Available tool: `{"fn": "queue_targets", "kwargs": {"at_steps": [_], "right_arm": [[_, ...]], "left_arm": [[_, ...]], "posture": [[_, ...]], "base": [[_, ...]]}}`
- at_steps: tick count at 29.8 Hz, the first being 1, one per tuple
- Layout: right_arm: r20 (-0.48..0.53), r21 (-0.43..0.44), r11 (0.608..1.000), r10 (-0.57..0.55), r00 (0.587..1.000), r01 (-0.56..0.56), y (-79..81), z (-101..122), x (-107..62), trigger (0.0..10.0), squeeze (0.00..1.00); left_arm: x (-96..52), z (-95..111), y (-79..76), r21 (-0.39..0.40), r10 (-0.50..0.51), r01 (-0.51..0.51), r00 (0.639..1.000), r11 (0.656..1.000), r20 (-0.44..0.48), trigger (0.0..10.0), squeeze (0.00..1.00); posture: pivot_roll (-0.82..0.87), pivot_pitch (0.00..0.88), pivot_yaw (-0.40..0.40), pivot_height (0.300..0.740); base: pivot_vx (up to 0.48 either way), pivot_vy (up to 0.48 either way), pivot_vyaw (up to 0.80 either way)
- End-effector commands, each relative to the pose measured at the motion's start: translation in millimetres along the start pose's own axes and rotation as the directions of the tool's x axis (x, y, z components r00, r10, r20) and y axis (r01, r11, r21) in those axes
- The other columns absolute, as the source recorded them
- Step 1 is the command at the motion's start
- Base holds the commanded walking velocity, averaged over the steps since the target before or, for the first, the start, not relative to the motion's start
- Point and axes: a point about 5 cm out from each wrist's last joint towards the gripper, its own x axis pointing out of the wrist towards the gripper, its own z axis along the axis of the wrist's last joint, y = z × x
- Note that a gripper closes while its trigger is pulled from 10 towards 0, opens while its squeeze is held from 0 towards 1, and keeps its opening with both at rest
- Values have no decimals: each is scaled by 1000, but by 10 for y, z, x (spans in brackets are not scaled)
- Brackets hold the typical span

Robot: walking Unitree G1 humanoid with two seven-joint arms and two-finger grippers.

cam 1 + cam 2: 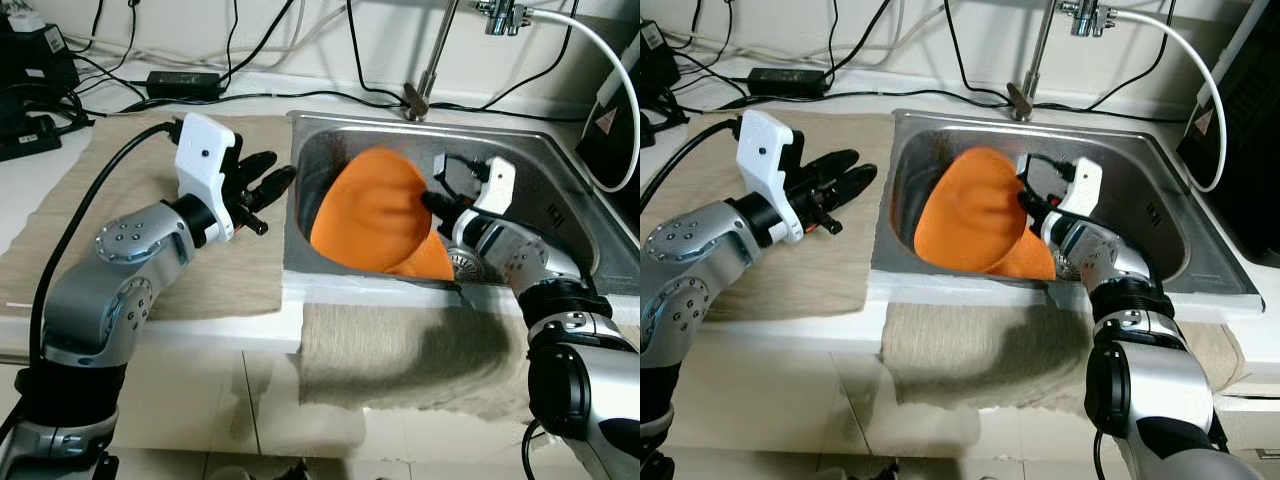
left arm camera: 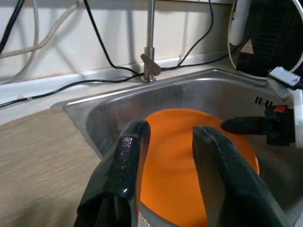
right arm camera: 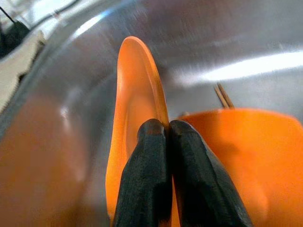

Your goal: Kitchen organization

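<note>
Left eye view: orange plate [image 1: 375,210] stands tilted on edge in the steel sink [image 1: 560,190], over an orange bowl [image 1: 430,262]. Right gripper [image 1: 432,203] holds the plate's rim. Left gripper [image 1: 268,190] hovers over the beige mat [image 1: 120,250] on the surface, beside the sink.

Left wrist view: jaws narrowly parted, empty.

Right wrist view: jaws pinched on the plate's edge.

Bright, even light — right wrist view slightly blurred
</note>
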Motion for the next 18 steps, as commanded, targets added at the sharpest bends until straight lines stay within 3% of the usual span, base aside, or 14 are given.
{"fn": "queue_targets", "kwargs": {"at_steps": [1,10,17,18], "right_arm": [[28,-24,999,-36,999,36,-32,105,-17,10000,992],[13,-57,991,-123,992,123,-192,101,-77,10000,1000],[68,-132,978,-154,986,162,-259,347,-164,10000,1000],[113,-208,968,-119,986,141,-206,497,-194,10000,753]], "left_arm": [[-5,13,-76,3,-55,55,998,998,-9,10000,0],[-43,-29,-142,8,-116,117,992,993,-48,10000,0],[-72,-7,-77,12,-79,80,996,997,-44,10000,0],[-80,5,-17,11,-22,22,999,1000,-34,10000,0]], "posture": [[14,0,-61,740],[13,0,-57,740],[13,0,-53,740],[12,0,-52,740]], "base": [[0,0,0],[0,0,0],[0,0,0],[0,0,0]]}}
